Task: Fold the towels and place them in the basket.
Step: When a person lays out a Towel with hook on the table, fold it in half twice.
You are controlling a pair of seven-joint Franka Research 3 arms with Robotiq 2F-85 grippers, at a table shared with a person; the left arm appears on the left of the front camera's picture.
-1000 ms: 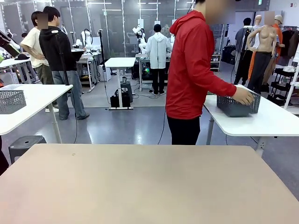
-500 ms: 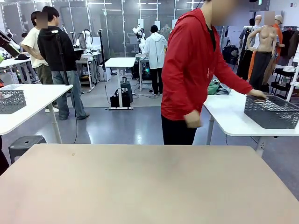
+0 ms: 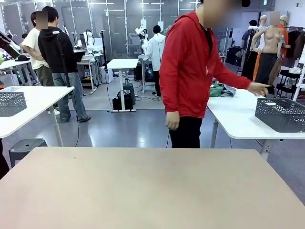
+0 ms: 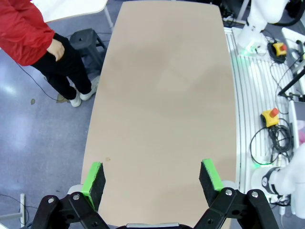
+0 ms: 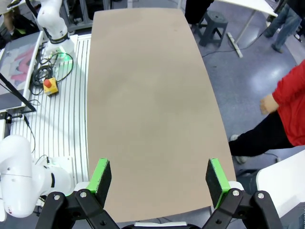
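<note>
A dark grey mesh basket stands on the white side table at the far right in the front view. Behind it, a person in a red hoodie stretches a hand over that table. A bundle of green and grey towels lies at the table's far end. High above the bare tan table, my left gripper hangs open with nothing between its green pads. My right gripper also stands open and empty over the same tan table.
Another white table with a second mesh basket stands at the far left, a grey stool under it. Other people stand farther back. Robot bases and cables line the robot's side of the table.
The person has set the basket down farther right on the side table and let go of it. Both grippers have stayed open.
</note>
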